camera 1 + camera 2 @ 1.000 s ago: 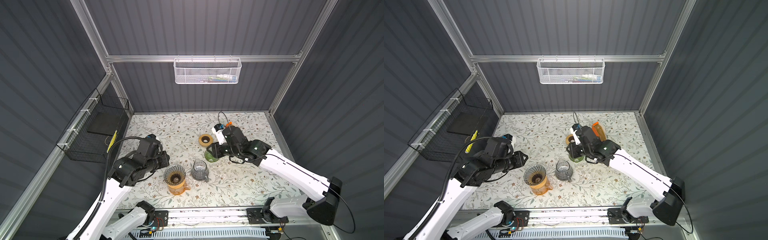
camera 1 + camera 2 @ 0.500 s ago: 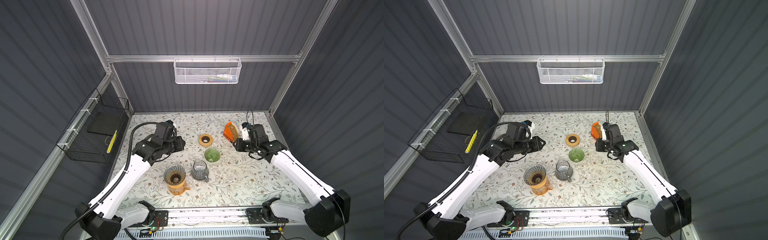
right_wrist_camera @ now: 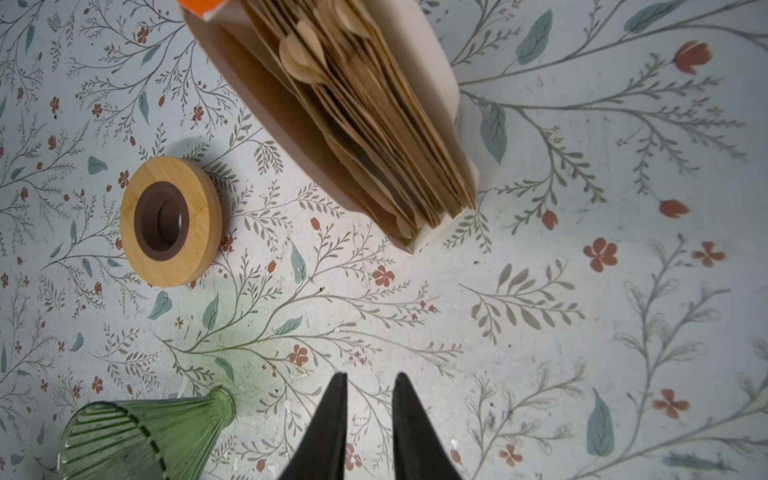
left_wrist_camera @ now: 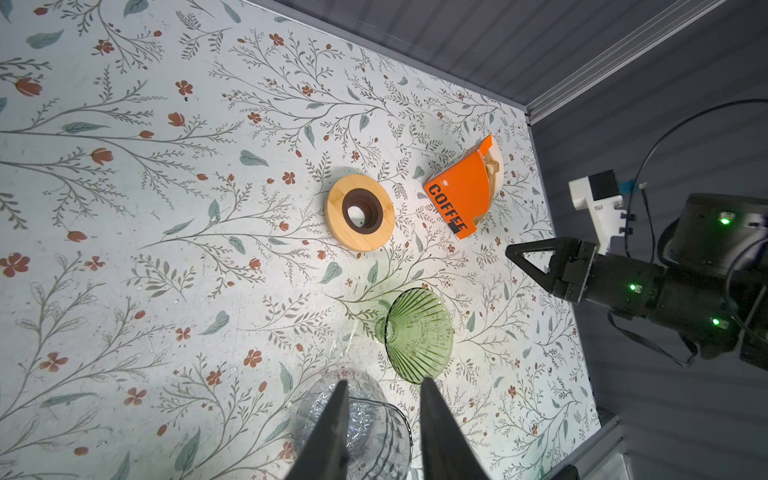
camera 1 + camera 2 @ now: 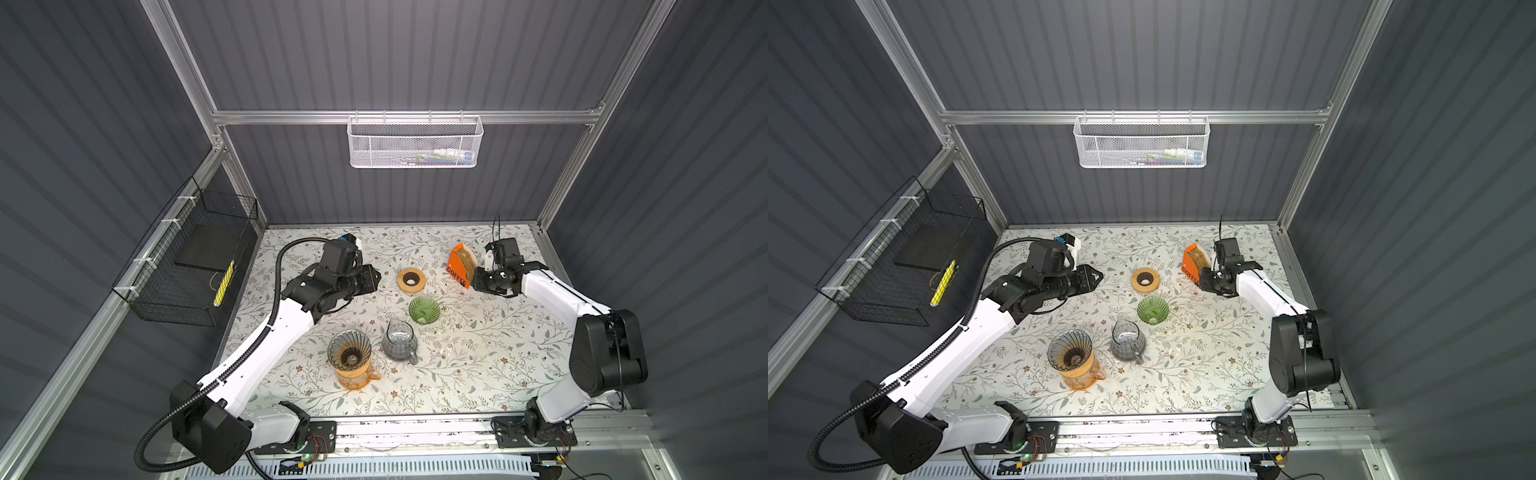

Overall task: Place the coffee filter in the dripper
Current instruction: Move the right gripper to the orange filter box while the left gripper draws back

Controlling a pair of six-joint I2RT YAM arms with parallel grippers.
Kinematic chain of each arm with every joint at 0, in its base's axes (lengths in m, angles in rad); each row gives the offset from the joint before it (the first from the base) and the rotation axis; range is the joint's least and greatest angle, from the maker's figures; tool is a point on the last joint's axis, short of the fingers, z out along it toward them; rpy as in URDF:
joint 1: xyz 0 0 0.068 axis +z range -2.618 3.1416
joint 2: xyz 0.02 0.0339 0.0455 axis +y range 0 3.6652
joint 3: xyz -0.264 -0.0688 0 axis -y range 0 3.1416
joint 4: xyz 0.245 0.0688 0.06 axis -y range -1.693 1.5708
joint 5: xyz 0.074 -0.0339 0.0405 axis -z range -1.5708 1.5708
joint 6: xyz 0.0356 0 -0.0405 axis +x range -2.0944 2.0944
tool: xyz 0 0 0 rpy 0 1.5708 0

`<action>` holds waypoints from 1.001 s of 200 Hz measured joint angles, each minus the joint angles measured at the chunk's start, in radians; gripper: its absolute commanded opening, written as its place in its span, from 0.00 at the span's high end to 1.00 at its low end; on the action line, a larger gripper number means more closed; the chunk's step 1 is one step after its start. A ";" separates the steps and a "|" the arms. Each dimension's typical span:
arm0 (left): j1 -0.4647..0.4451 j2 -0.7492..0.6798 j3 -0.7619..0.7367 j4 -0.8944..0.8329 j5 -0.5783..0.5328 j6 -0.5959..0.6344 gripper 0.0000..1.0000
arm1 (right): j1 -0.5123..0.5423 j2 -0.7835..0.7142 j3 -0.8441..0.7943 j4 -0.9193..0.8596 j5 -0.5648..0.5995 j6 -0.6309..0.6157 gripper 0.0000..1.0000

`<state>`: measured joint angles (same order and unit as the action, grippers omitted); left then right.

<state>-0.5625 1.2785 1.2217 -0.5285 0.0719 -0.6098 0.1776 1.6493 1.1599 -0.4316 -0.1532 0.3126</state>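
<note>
1. Far right of the floral table (image 5: 478, 353): brown paper coffee filters (image 3: 374, 104), stacked upright in an open orange cardboard box (image 5: 457, 266).
2. Just right of the box: right hand (image 3: 371, 377), narrowly parted, empty.
3. Left of mid-table, with bare cloth around: left hand (image 4: 383, 384), parted, empty.
4. Mid-table: green ribbed glass dripper (image 5: 424, 309), standing upright.
5. In the right wrist view, box front cut off.

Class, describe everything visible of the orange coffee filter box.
The coffee filter box is orange cardboard, wedge-shaped, with black COFFEE lettering on one face and a pale inside. Its top is open, showing a packed stack of brown paper filters with rounded tabs. It sits on the floral table near the back right corner. The right gripper hangs close by, not touching it.
</note>
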 measured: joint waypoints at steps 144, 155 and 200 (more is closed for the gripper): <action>0.000 0.057 -0.021 0.029 0.000 0.005 0.69 | -0.001 0.203 0.164 0.015 0.027 -0.010 0.81; 0.000 0.057 -0.021 0.030 0.000 0.006 0.69 | -0.001 0.209 0.167 0.016 0.027 -0.011 0.81; 0.000 0.057 -0.021 0.029 0.000 0.006 0.70 | -0.001 0.233 0.168 0.012 0.030 -0.011 0.81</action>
<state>-0.5625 1.3354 1.2011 -0.4992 0.0719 -0.6041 0.1764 1.8828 1.3281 -0.4194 -0.1234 0.3016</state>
